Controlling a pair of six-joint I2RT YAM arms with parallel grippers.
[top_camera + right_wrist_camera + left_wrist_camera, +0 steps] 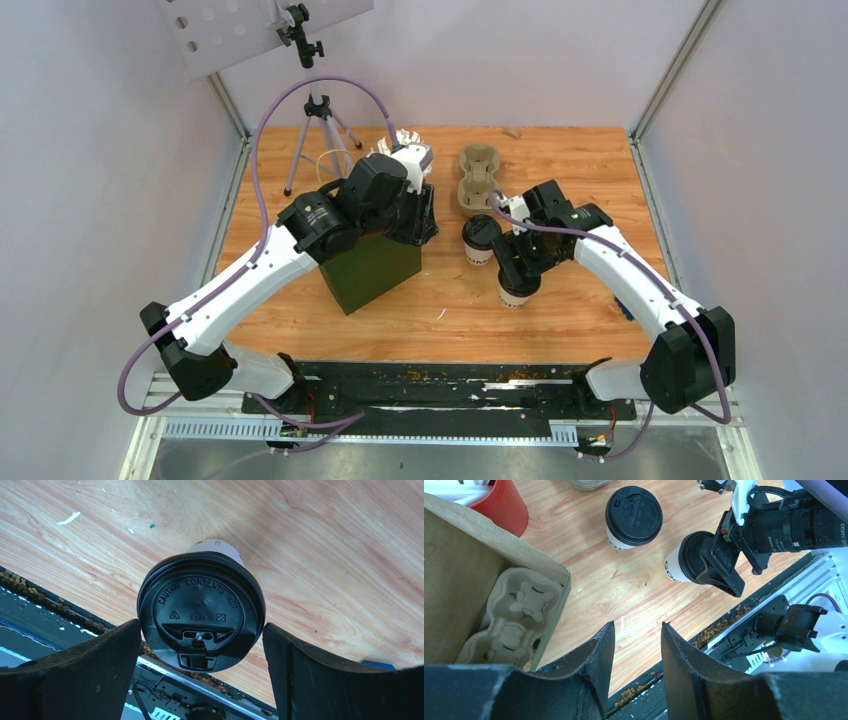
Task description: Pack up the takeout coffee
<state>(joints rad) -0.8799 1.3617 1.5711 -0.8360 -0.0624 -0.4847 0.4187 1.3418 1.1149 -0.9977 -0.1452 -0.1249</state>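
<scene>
Two white coffee cups with black lids stand on the wooden table. One cup (pixel 481 238) stands free near the middle and also shows in the left wrist view (pixel 634 516). The other cup (pixel 516 292) sits under my right gripper (pixel 520 270). In the right wrist view its lid (pixel 201 605) lies between the open fingers of my right gripper (pixel 201 625), which stand close on either side of it. My left gripper (pixel 638 625) is open and empty, above the right edge of the open box (pixel 454 560).
The dark green box (pixel 370 268) holds a beige pulp tray (pixel 516 615). A second pulp tray (pixel 478 180) lies at the back. A red cup of straws (pixel 499 502) stands behind the box. A tripod (pixel 318 130) stands at the back left. A small blue thing (pixel 625 308) lies at the right.
</scene>
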